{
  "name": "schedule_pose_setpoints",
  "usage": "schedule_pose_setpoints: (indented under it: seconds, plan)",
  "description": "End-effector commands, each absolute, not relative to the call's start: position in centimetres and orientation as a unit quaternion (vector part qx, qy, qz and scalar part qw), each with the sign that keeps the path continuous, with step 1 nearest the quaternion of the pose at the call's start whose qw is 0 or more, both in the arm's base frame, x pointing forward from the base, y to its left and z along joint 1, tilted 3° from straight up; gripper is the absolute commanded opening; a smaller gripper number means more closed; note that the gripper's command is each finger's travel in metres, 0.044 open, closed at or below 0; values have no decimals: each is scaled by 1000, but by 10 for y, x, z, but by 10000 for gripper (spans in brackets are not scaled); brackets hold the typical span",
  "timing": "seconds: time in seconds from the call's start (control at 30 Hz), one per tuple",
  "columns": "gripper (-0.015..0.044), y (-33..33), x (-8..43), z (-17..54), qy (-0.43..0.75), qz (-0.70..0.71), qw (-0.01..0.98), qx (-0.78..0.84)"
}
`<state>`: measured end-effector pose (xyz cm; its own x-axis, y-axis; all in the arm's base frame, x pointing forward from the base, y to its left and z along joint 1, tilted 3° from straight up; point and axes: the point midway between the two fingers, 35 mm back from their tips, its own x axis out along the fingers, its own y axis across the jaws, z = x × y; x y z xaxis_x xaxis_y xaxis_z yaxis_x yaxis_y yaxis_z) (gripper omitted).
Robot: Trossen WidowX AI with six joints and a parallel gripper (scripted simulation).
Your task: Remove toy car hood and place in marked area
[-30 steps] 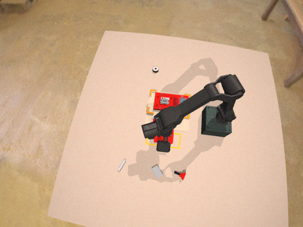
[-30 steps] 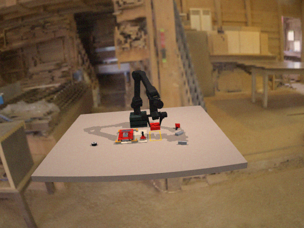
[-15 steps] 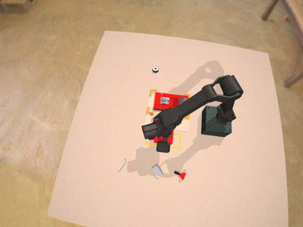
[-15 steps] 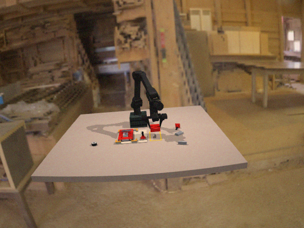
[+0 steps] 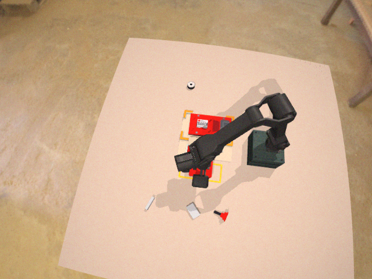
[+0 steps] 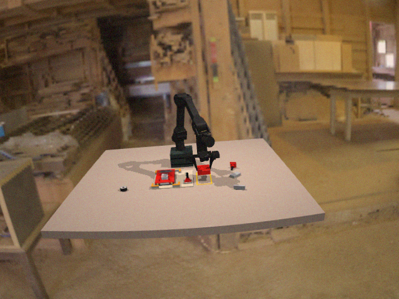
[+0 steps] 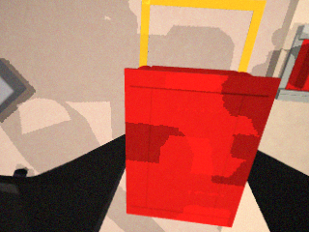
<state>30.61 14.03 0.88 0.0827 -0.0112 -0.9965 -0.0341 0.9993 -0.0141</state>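
One hood (image 7: 193,145) between pincer (image 7: 190,193) fingers.

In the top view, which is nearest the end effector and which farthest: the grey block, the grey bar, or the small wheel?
1. Grey block, just below the end effector.
2. Grey bar, lower left.
3. Small wheel, far side, beyond the toy car.
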Motion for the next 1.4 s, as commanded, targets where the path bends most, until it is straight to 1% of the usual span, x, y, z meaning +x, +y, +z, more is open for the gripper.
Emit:
schedule_pose_setpoints:
  seconds: [0.0,1.37]
  plan:
    - [0,139,305,5,679,7,734,-19]
    - [0,138,305,-19,679,7,734,-19]
